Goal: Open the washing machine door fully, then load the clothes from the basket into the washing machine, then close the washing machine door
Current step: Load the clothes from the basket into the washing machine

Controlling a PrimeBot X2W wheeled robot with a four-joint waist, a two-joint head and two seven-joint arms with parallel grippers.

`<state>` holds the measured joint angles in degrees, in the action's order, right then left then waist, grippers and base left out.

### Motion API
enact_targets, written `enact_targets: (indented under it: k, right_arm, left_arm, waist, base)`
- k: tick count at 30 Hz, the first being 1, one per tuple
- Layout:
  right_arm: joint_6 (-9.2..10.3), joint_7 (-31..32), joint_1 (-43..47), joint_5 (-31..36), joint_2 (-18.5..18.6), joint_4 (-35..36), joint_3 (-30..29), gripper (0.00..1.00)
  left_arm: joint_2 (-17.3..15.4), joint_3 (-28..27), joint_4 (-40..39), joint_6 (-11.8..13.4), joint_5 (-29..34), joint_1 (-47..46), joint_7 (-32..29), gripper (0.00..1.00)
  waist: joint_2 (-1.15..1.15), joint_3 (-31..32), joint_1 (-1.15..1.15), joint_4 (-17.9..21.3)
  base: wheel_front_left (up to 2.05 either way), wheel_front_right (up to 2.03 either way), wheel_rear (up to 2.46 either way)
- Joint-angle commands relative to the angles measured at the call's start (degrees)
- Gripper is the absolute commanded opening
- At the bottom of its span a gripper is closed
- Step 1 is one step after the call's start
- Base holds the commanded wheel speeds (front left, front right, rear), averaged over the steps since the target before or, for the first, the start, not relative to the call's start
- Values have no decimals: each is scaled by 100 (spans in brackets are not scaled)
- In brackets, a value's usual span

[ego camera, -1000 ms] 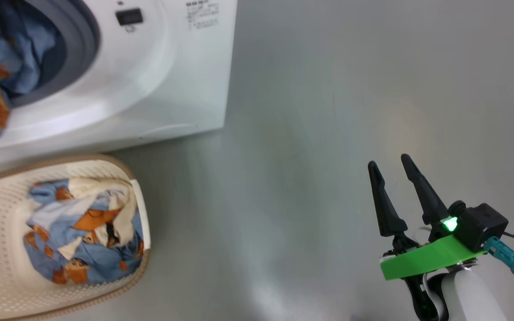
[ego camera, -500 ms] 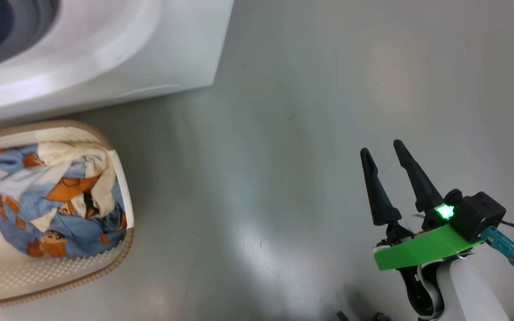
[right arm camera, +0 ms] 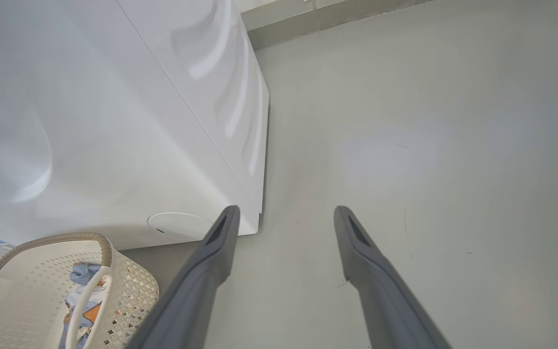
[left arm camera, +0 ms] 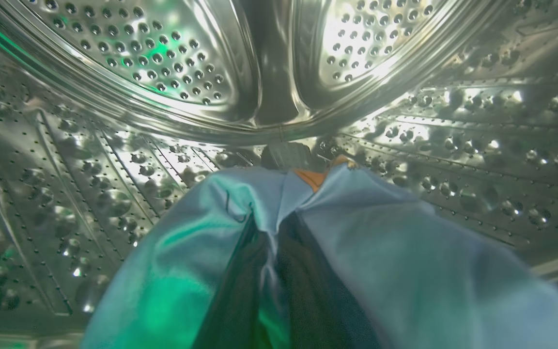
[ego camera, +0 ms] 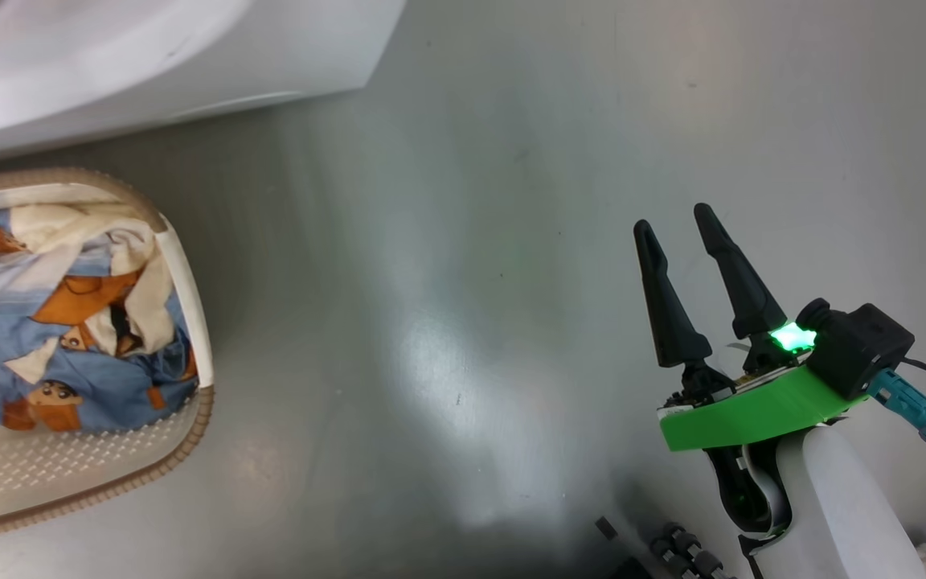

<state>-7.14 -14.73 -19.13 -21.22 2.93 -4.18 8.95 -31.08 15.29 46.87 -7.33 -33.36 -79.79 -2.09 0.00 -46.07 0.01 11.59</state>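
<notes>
– Inside the washing machine (ego camera: 190, 56), what's in the drum (left arm camera: 172, 58)?
– A light-blue garment (left arm camera: 405, 261), pinched tight by the left gripper (left arm camera: 273, 228).
– And the basket (ego camera: 194, 322)?
– Left, near the machine, clothes (ego camera: 69, 354) heaped inside. The right gripper (ego camera: 674, 221) hangs wide open, empty, over bare floor (ego camera: 471, 241) at right.

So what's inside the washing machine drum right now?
A light-blue garment, pinched in the left gripper, lies inside the steel drum. The cloth covers the drum floor beneath it, so anything under it cannot be seen.
</notes>
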Motion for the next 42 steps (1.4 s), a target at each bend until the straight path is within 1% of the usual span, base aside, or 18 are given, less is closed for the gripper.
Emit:
enact_targets:
  k: [1,3,7,10,12,15,18,20,25,28,29,30,31,32,37,42]
  right_arm:
    - [-35,-27,89,-51,-5,131,165,100]
    - [-35,-27,46,-74,-5,133,169,100]
    - [-35,-27,-23,-149,-5,152,187,100]
    - [-35,-27,-50,-221,-5,149,208,100]
    - [-35,-27,-66,-256,-5,142,225,100]
    - [-35,-27,-107,-296,-5,147,243,100]
    - [-35,-27,-146,-327,-5,143,254,100]
    - [-35,-27,-167,-329,-5,133,254,100]
    - [-35,-27,-180,-306,-5,94,249,100]
    - [-35,-27,-175,-283,-5,78,245,100]
    - [-35,-27,-170,-273,-5,68,238,100]
    - [-35,-27,-158,-258,-5,53,223,100]
    - [-35,-27,-155,-249,-5,44,217,100]
    - [-35,-27,-150,-242,-5,35,211,100]
    - [-35,-27,-137,-207,-5,18,190,100]
    - [-35,-27,-144,-185,-5,11,172,100]
  left_arm:
    - [-383,-56,-194,-15,-65,-177,13,0]
    - [-461,59,-337,-15,-97,-251,211,0]
    - [-740,177,-658,-15,132,-445,1296,0]
    - [-890,204,-823,-15,400,-563,1646,0]
    - [-952,109,-975,-15,554,-624,1697,0]
    - [-1009,-219,-1632,-13,897,-636,1705,0]
    - [-968,-618,-2281,-13,1211,-476,1707,0]
    - [-885,-855,-2553,-14,1343,-326,1707,0]
    - [-719,-992,-2336,-14,1384,45,1708,0]
    - [-666,-949,-1926,-15,1282,124,1708,0]
    - [-626,-912,-1676,-15,1169,154,1700,0]
    - [-605,-774,-1333,-15,996,117,1685,35]
    - [-584,-714,-1171,-15,873,95,1622,90]
    - [-575,-643,-1049,-15,770,59,1577,100]
    - [-601,-294,-618,-15,448,-93,1428,100]
    - [-564,-155,-393,-15,285,-175,1460,100]
  waist:
    - [0,-92,-1,53]
    - [0,-149,-1,75]
    - [0,-249,-1,128]
    - [0,-305,-1,158]
    - [0,-339,-1,175]
    - [0,-409,-1,199]
    - [0,-442,-1,206]
    - [0,-444,-1,196]
    - [0,-402,-1,136]
    - [0,-365,-1,105]
    - [0,-342,-1,91]
    - [0,-312,-1,66]
    - [0,-295,-1,54]
    - [0,-280,-1,42]
    - [0,-202,-1,-23]
    - [0,-137,-1,-76]
  base:
    - [0,0,0]
    - [0,0,0]
    - [0,0,0]
    - [0,0,0]
    - [0,0,0]
    - [0,0,0]
    - [0,0,0]
    - [0,0,0]
    - [0,0,0]
    - [0,0,0]
    - [0,0,0]
    - [0,0,0]
    - [0,0,0]
    - [0,0,0]
    - [0,0,0]
    - [0,0,0]
